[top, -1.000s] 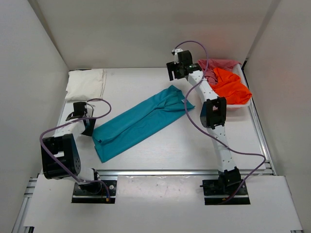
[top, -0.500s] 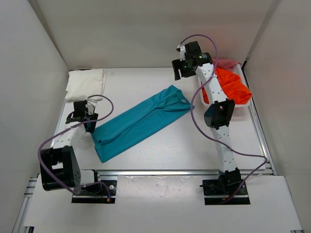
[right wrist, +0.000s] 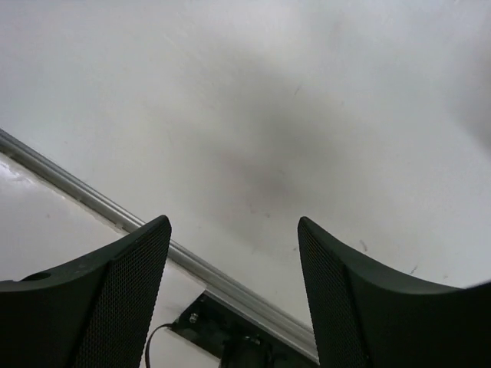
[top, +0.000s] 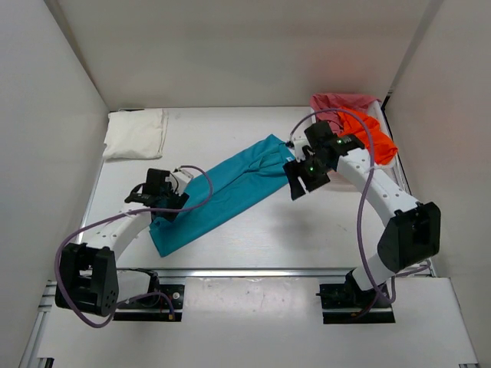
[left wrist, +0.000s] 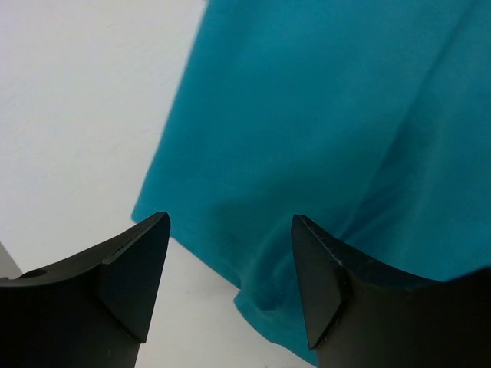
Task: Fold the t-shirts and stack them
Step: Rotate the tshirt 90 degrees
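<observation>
A teal-blue t-shirt [top: 230, 188] lies folded into a long strip, running diagonally across the middle of the table. My left gripper [top: 163, 207] is open, just above the strip's near left end; the left wrist view shows the teal cloth [left wrist: 322, 130] between and beyond its fingers [left wrist: 134, 268]. My right gripper [top: 295, 184] is open and empty over bare table beside the strip's far right end. A folded white t-shirt [top: 136, 132] lies at the far left. An orange t-shirt [top: 367, 134] and a pinkish-red t-shirt [top: 341, 102] lie bunched at the far right.
The basket under the orange and pinkish-red shirts is mostly hidden by them and the right arm. White walls close the table on three sides. A metal rail [top: 253, 271] runs along the near edge; it also shows in the right wrist view [right wrist: 230, 287].
My right arm has swung back from over the basket to above the table beside the teal strip's right end. My left gripper has moved right, onto the strip's near left end.
</observation>
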Tool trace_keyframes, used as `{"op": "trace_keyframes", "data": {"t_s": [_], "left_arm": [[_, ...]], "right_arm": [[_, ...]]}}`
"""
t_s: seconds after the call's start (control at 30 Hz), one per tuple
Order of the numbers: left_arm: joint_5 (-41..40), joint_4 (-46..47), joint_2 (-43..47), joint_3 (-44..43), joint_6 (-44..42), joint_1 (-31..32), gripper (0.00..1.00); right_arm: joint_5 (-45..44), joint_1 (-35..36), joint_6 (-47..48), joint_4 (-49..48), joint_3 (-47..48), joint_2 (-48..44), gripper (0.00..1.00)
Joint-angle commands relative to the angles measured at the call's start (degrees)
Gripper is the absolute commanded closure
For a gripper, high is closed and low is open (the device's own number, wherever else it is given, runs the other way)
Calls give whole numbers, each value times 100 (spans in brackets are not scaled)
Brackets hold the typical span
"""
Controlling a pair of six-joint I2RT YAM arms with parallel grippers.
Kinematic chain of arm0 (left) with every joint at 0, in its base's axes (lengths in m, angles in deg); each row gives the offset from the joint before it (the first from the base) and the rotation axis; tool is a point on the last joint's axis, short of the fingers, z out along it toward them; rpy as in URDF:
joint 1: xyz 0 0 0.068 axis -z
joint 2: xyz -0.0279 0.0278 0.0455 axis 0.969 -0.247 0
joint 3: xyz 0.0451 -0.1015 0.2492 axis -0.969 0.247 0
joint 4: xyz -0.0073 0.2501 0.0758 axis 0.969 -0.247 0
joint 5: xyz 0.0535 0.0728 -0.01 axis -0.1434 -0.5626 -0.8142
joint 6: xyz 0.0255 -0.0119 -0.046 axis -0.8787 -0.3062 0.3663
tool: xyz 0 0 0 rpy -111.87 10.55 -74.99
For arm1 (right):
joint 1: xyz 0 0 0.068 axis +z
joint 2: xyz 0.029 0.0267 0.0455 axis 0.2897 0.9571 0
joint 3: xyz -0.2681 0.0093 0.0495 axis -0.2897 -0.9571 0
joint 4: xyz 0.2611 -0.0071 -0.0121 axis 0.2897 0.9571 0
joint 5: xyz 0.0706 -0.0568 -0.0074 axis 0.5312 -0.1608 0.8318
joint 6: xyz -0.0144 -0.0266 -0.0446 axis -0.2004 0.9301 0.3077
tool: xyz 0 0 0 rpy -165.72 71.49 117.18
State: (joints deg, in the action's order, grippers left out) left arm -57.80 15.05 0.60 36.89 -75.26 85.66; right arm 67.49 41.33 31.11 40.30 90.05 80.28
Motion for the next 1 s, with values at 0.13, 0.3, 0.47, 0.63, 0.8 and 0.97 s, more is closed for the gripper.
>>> {"op": "trace_keyframes", "data": {"t_s": [0.13,0.3,0.47,0.63,0.8,0.97], "left_arm": [[287,-220,-161,-69,-230,130,31],[95,-501,-240,53,-493,323,32],[-107,-581,-258,316,-722,437,35],[-345,-502,-267,476,-924,385,34],[-425,-537,-390,458,-942,323,33],[-416,-589,-329,449,-881,411,30]], "right_arm": [[351,-514,-625,-1731,-892,461,33],[126,-770,-1223,-2813,-1130,822,42],[-333,-762,-1873,-3568,-1455,866,40],[-1079,-595,-2286,-4000,-1455,1164,40],[-1160,-788,-2542,-3886,-1026,1805,42],[-1203,-849,-2691,-3789,-498,2360,41]]}}
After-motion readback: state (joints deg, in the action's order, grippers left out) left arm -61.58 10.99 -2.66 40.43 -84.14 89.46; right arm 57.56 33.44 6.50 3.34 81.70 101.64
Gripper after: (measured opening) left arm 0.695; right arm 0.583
